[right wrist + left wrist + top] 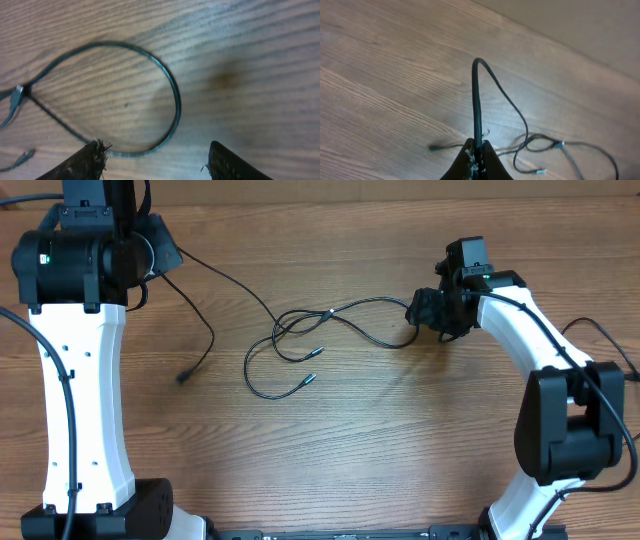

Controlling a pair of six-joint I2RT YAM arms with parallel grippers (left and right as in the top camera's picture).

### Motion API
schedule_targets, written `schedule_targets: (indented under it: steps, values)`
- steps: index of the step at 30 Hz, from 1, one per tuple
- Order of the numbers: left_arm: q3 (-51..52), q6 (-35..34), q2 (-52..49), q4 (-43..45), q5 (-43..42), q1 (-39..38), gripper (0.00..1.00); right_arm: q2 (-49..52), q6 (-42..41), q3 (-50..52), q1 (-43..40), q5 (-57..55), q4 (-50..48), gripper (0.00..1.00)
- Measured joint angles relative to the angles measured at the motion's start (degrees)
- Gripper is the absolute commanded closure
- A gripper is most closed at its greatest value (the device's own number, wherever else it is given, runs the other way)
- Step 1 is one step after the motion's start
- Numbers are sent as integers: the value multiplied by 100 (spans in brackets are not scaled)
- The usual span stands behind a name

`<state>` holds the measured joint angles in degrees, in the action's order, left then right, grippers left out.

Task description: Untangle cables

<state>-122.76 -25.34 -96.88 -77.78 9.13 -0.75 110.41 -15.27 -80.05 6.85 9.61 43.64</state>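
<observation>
Thin black cables (345, 308) lie looped in the table's middle, with small silvery plug ends (311, 378) toward the front. One strand runs up-left to my left gripper (160, 255). In the left wrist view this gripper (479, 146) is shut on a black cable (475, 100), which arches up and then drops to the tangle (545, 142). My right gripper (421, 320) sits at the tangle's right end. Its fingers (94, 152) stand open, wide apart, over a cable loop (172, 95) that lies flat on the wood, with nothing gripped.
The other part of the held cable hangs from the left gripper and ends in a dark plug (183, 377) on the wood. Thicker robot wires trail near the right arm (600, 335). The white arm bodies (85, 400) flank the table.
</observation>
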Motion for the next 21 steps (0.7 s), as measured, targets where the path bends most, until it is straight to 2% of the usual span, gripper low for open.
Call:
schedule_targets:
  steps: [4, 11, 21]
  values:
    - [0, -348, 0, 485, 173, 0, 96, 234, 4, 0, 0, -2, -313, 30]
    - [0, -479, 0, 1768, 249, 0, 96, 540, 221, 0, 0, -31, -890, 30]
    - [0, -481, 0, 2382, 13, 0, 96, 654, 444, 2, 0, -122, -1379, 34]
